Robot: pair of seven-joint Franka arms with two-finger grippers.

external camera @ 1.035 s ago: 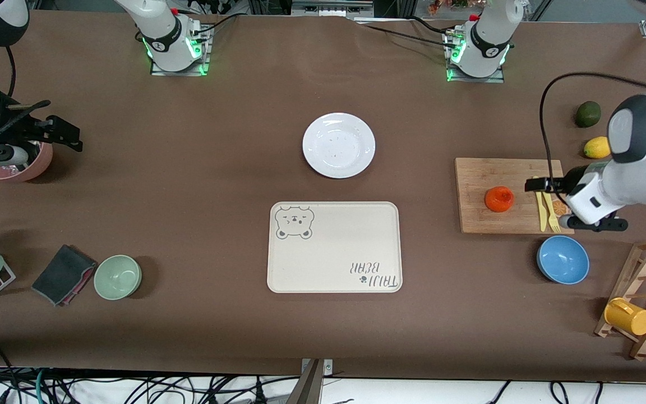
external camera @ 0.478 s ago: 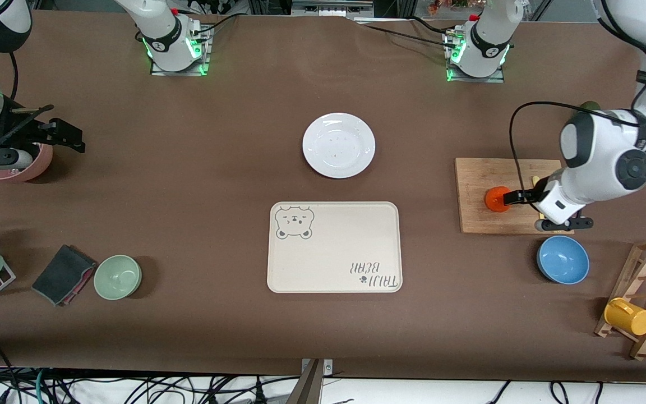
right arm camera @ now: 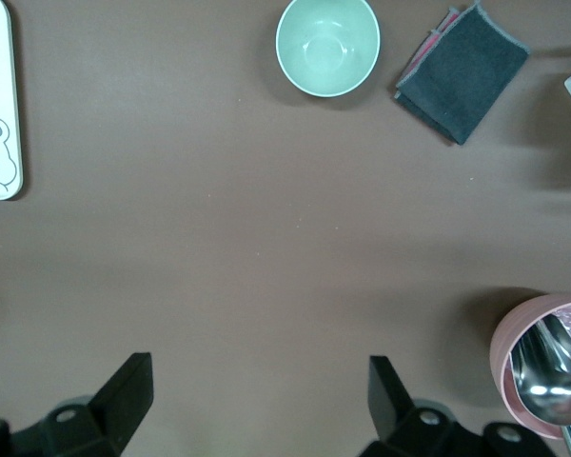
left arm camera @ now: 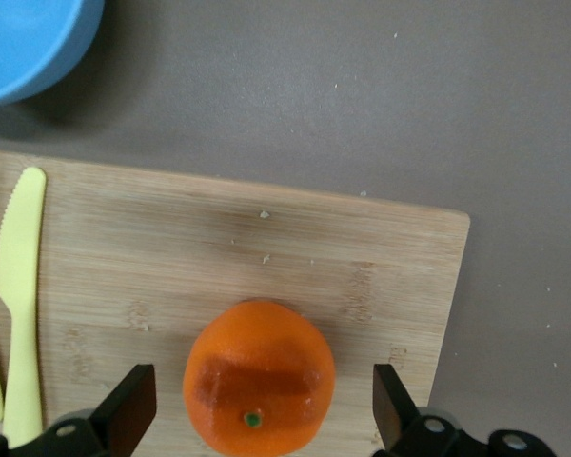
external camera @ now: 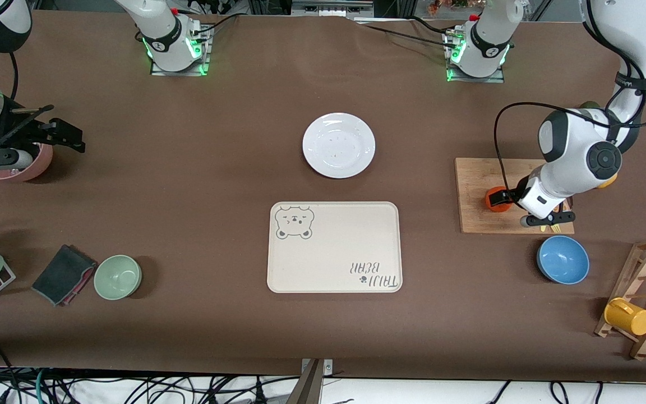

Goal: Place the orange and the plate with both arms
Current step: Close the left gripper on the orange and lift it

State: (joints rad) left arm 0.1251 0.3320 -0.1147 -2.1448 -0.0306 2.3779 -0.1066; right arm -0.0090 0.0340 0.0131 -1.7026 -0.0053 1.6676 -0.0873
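Orange [left arm camera: 259,377] on the board [left arm camera: 381,276], framed by the spread left pincer [left arm camera: 263,419].

Small, light, firm yet slightly yielding, with a waxy rounded skin apt to roll or squirt out; best pinched across the widest middle, fingers [left arm camera: 124,411] level on either flank, none touching yet. White plate [external camera: 338,145] bare mid-counter [external camera: 216,168], farther from the camera than the tray [external camera: 334,247]: stiff, brittle, slick, shallow; best gripped by the rim. Right pincer [right arm camera: 257,405] spread too, waiting over bare counter beside the pink cup [right arm camera: 547,367].
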